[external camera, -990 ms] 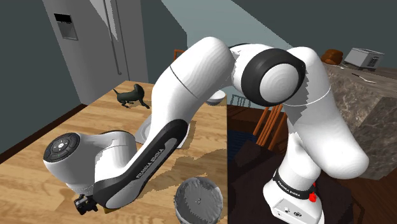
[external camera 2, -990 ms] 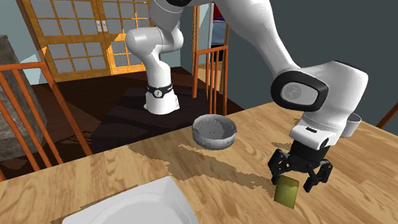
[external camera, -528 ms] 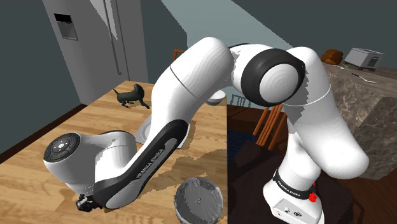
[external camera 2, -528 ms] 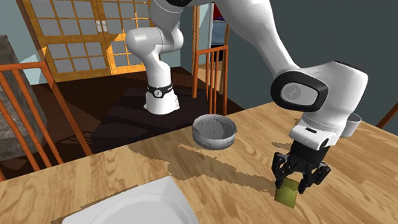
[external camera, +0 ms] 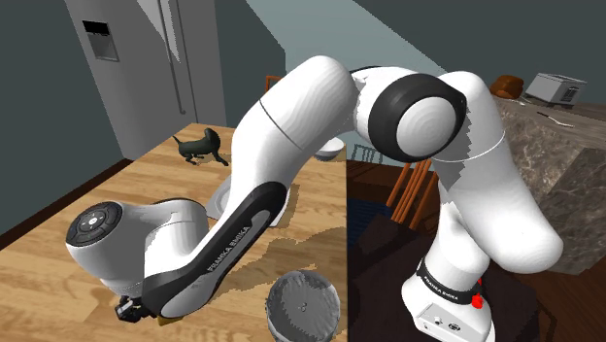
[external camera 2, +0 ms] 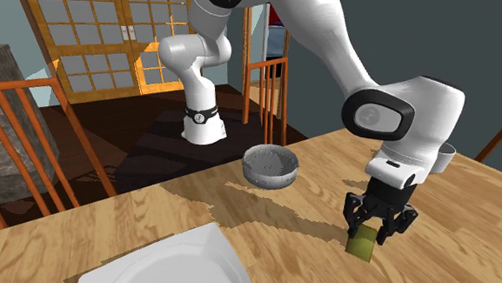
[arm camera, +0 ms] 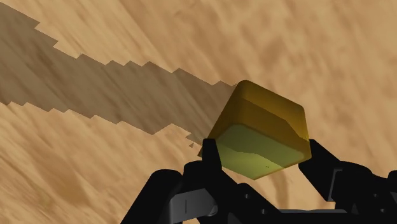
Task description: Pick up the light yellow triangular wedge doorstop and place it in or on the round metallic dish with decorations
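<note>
Lettering: FRANKA EMIKA in white along dark forearm panel [external camera: 228,250] | Change: gripper [external camera 2: 378,227] less open than 1.0 s ago, fingers apart, now straddling olive-yellow wedge [external camera 2: 361,246] lying on wooden table [external camera 2: 462,250] | Room: bare wood between wedge and grey round dish [external camera 2: 270,166], set near table edge; white plate [external camera 2: 183,262] well apart.

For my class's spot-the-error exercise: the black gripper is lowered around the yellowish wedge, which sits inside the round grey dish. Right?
No: the second exterior view shows the yellowish wedge on the bare wooden table, apart from the round grey dish. The black gripper is indeed lowered around it.
</note>
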Motion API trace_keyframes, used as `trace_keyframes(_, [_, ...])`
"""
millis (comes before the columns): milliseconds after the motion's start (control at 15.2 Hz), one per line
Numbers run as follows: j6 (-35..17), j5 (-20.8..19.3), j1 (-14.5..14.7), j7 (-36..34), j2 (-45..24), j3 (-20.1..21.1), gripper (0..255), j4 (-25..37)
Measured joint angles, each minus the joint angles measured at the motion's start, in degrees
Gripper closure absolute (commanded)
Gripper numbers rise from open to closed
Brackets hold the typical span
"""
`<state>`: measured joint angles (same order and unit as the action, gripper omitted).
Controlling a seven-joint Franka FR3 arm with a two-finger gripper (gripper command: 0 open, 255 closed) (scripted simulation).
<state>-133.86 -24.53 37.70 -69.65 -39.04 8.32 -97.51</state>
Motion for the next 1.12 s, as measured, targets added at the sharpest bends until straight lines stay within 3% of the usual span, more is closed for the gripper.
trace_keyframes(1122, [7.32,2.68,-0.96,2.93,7.5,1.75,255,-0.11])
